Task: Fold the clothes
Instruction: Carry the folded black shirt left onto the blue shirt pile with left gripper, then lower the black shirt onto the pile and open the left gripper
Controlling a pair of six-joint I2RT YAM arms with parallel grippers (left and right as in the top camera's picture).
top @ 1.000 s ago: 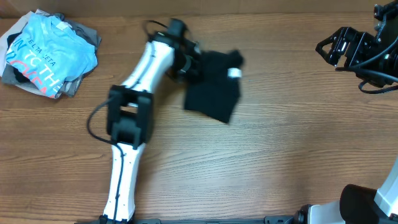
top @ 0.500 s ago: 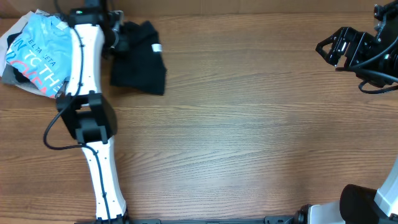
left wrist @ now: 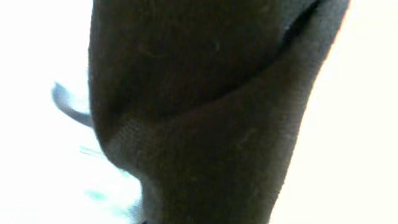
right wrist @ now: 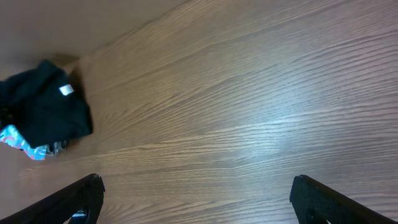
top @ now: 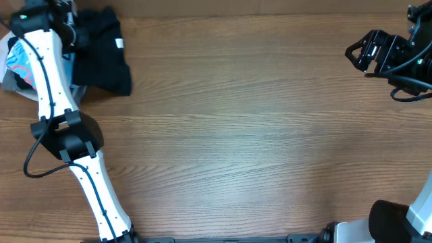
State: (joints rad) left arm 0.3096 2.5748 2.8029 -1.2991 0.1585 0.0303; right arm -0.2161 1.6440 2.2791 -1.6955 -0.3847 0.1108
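Note:
The clothes, a folded black T-shirt (top: 101,54) with a small white label (top: 120,44), are at the table's far left corner, partly over the pile there. My left gripper (top: 69,30) is shut on the shirt's left side, its fingers buried in the cloth. Black fabric (left wrist: 205,112) fills the left wrist view and hides the jaws. My right gripper (top: 368,50) is at the far right, open and empty, well away from the shirt. In the right wrist view the gripper (right wrist: 199,194) has bare table between its fingertips (right wrist: 84,193), and the shirt (right wrist: 43,109) lies far off.
A light blue T-shirt (top: 17,64) on grey garments (top: 8,82) lies under the left arm at the far left edge; a strip of the blue T-shirt (right wrist: 18,142) shows in the right wrist view. The white left arm (top: 54,101) stretches along the left side.
My left arm has swung left, carrying the black T-shirt from the table's middle back to the far left corner over the pile. The right arm has not moved.

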